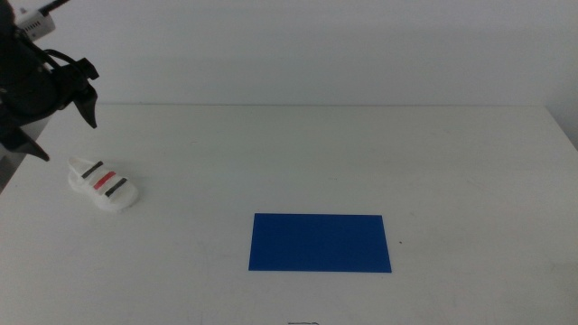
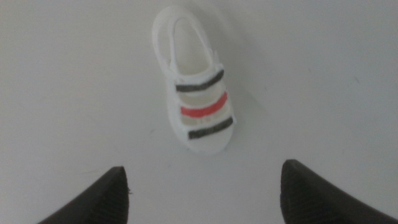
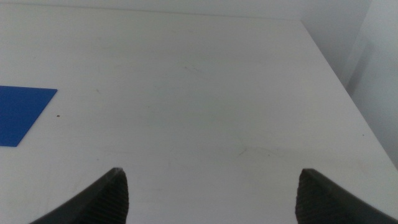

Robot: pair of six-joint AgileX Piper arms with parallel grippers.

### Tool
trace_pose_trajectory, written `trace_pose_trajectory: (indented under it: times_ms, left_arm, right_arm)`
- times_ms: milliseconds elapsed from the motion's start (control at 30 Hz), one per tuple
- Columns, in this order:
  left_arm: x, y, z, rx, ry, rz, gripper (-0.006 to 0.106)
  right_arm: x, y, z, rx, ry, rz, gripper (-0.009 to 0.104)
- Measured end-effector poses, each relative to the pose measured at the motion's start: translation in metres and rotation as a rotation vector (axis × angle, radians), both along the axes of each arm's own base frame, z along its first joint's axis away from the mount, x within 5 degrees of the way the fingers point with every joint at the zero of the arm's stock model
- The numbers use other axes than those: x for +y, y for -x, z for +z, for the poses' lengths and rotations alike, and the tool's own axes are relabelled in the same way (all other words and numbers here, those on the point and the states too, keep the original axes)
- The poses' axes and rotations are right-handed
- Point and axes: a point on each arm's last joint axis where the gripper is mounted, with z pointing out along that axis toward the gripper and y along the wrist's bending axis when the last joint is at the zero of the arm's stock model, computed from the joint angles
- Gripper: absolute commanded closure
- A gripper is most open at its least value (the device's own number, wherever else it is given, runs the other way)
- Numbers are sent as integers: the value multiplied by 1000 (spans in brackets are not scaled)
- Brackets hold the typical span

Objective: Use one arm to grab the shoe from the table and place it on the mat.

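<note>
Shoe (image 1: 103, 184) lies flat on its sole at the left side of the table (image 1: 361, 153), well apart from the blue mat (image 1: 321, 242), which sits near the front centre. We see our left hand (image 1: 56, 108) hanging above and just behind the shoe, its jaws spread wide and holding nothing; from the left wrist view the sandal lies ahead of the gap between the jaws, slightly tilted. We judge it light and fairly stiff: a chunky white moulded sole, with three thin straps across the top and an open heel loop behind. The straps look too slight to pinch well, so we would close across the sole's two long sides, around the strapped middle, where the walls are thickest. The plastic may be a little slick, so a firm squeeze seems wise. Our right hand (image 3: 211, 199) waits at the right side, jaws apart and empty, over bare table.
</note>
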Motion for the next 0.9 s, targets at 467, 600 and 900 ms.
trace_pose_trajectory:
  times_ms: [467, 600, 900]
  left_arm:
    - [5, -55, -61, 161, 32, 122, 19]
    - [6, -65, -78, 218, 19, 125, 19]
    - [8, -80, -108, 271, 11, 131, 20]
  right_arm:
    - [0, 0, 0, 0, 0, 0, 1]
    - [0, 0, 0, 0, 0, 0, 1]
    - [0, 0, 0, 0, 0, 0, 1]
